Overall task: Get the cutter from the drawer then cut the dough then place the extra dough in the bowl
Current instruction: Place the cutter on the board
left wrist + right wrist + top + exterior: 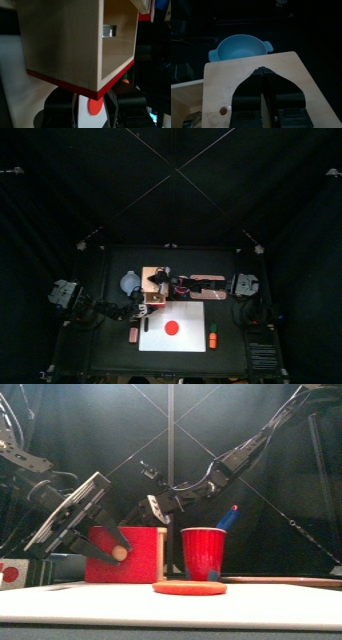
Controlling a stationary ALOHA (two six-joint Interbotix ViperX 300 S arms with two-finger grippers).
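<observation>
The wooden box (158,280) stands behind the white cutting board (190,316), and its red drawer front (123,556) is pulled out toward the board. The metal cutter (109,31) lies inside the open drawer (117,50). My left gripper (112,547) is shut on the drawer knob (120,554), and its jaws stand on either side of it in the left wrist view. My right gripper (264,74) is shut, with its tips resting on the box top (231,80). A flat red dough disc (171,326) lies on the board. The blue-grey bowl (240,48) sits beside the box on the left.
A red cup (203,552) holding a blue toy knife (227,517) stands behind the board, right of the box. A small red thing (134,333) lies left of the board. Both arms crowd the space around the box.
</observation>
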